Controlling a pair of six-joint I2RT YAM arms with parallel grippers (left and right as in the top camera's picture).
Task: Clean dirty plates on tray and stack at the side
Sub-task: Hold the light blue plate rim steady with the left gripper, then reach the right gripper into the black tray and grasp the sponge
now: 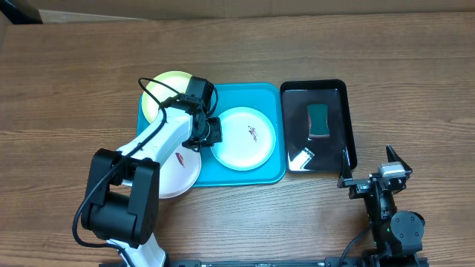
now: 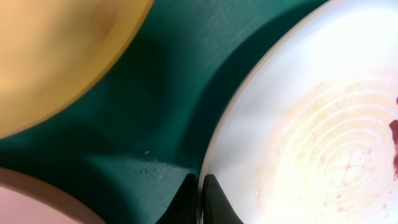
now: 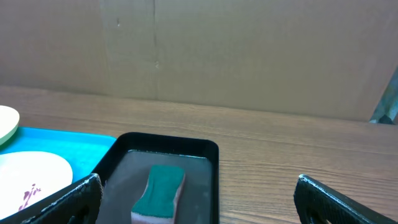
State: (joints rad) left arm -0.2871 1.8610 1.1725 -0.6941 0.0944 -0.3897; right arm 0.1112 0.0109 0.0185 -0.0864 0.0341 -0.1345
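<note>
Wooden bench (image 1: 74, 74), seen from overhead, carrying a turquoise tray (image 1: 267, 96) at centre and a smaller black tray (image 1: 297, 100) touching its right side, with a green sponge (image 1: 319, 119) inside the black one. A yellow-green plate (image 1: 165, 93) lies at the turquoise tray's far-left corner. A middle plate (image 1: 243, 141), marked with a reddish smear, lies flat inside the tray. A third plate (image 1: 178, 174), also smeared, hangs over the near-left rim onto the bench. The left pincer (image 1: 213, 132) sits at the middle plate's left edge, and the right pincer (image 1: 369, 169) is parked well apart, near the bench's front right. Left wrist view: two dark fingers (image 2: 214, 199) are clenched close together on the thin rim of the middle plate, with bare tray floor beside it and the other two plates at the frame's edges. Right wrist view: brown board behind the bench; the pincer is released, its tips spread wide, and the sponge lies just ahead inside the black tray. Judged step: securing the first dirty plate before wiping; none is stacked yet. The next move probably calls for a release of this shallow edge grip while the right arm fetches the sponge. The black tray's raised wall and the neighbouring plates could obstruct both moves.
</note>
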